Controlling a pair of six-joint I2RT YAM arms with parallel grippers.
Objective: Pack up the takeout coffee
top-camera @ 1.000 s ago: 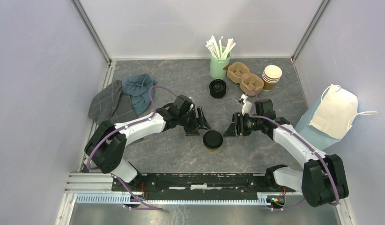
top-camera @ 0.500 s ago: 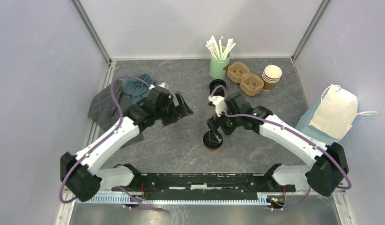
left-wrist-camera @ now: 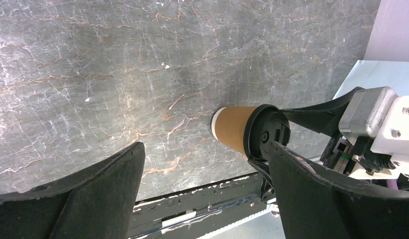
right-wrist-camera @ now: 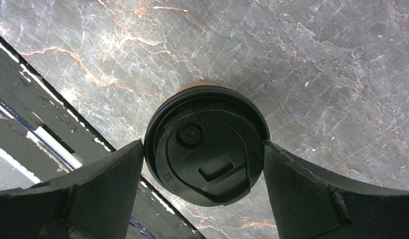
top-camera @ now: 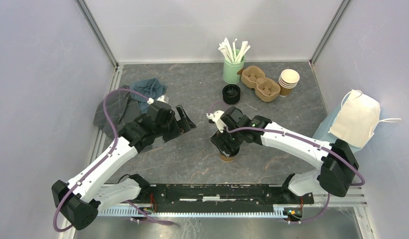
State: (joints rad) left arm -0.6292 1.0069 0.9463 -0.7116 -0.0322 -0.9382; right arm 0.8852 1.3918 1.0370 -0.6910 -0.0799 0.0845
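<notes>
- Right gripper (top-camera: 226,148): lowered over the lidded kraft-paper cup (top-camera: 225,158). In the right wrist view its two fingers (right-wrist-camera: 93,191) press the rim of the black lid (right-wrist-camera: 207,149) from opposite sides, so it is clamped on the cup at the lid.
- Lidded kraft-paper cup: directly beneath the right gripper, between its fingertips. In the left wrist view its brown body (left-wrist-camera: 235,130) has its base on the stone-patterned table (top-camera: 192,159).
- Left gripper (top-camera: 185,118): jaws spread wide and holding nothing, raised above the table. The cup lies ahead of it, near its right-hand finger (left-wrist-camera: 312,199) and apart from it.
- Stack of black lids (top-camera: 231,93): on the table beyond the right gripper, well apart from it.
- Pulp cup carrier (top-camera: 260,83): farther back and to the right of the right gripper. The stack of lidless cups (top-camera: 288,81) stands just beside it on its right.
- Green holder (top-camera: 233,71) with white sticks: at the far edge, touching or just beside the carrier's left end.
- Crumpled cloths (top-camera: 127,103): to the left of the left gripper, partly under that arm.
</notes>
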